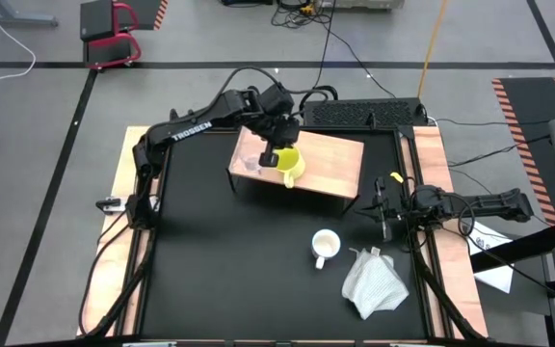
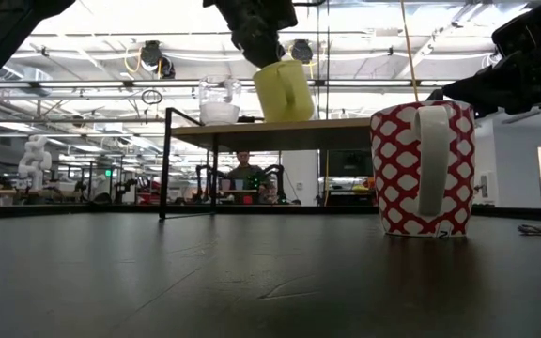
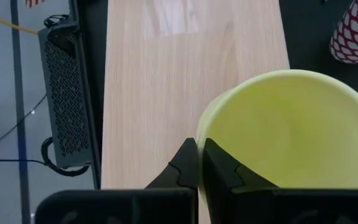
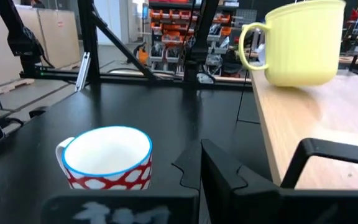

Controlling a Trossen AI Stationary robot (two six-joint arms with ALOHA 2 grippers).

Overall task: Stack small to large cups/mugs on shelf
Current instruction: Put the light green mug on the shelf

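The yellow mug hangs over the near left part of the wooden shelf, held by my left gripper; it also shows in the low view. The small clear glass cup stands on its base on the shelf just left of the mug. The white mug with a red pattern stands upright on the black table, right of centre. My right gripper is closed and empty at the table's right side, pointing toward the shelf. My left gripper pinches the yellow mug's rim wall, one finger inside the mug and one outside. The fingers come from above, pointing down. The mug hangs slightly tilted, its base at or just above the shelf board; I cannot tell whether it touches.
A crumpled white cloth lies near the table's front right. A black perforated box stands behind the shelf at the far edge. Pale wooden strips run along the table's sides.
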